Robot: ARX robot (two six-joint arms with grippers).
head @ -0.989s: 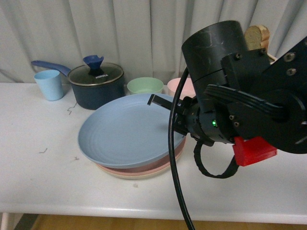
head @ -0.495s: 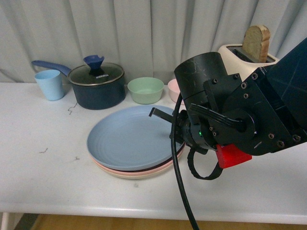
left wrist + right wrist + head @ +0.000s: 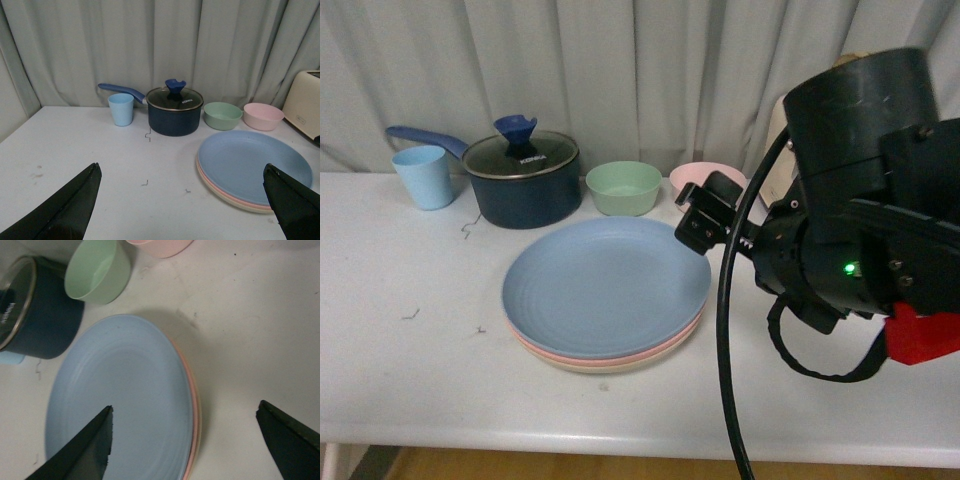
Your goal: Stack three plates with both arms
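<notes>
Plates, three, stacked on the table (image 3: 410, 380): blue plate (image 3: 605, 285) uppermost, pink plate (image 3: 665, 347) beneath with only its rim showing, cream plate (image 3: 590, 366) lowest and touching the table; edges roughly aligned, the blue one sitting level, so the stack reads as complete and self-supporting; position near the table's middle, just in front of the background crockery.

Right gripper (image 3: 182, 435): fingers spread wide apart, nothing between them, poised above the stack's right-hand edge; in the front view its tip (image 3: 705, 215) stands clear of the blue rim, a posture consistent with a release rather than a grip.

Left gripper (image 3: 182, 202): fingers likewise wide apart and empty, held well back from the stack, over bare table; no part in supporting the plates.

Other items, behind the stack and apart from it: dark blue lidded pot (image 3: 520, 180); light blue cup (image 3: 422, 176); green bowl (image 3: 623, 187); pink bowl (image 3: 695, 183), partly hidden by the right arm.
</notes>
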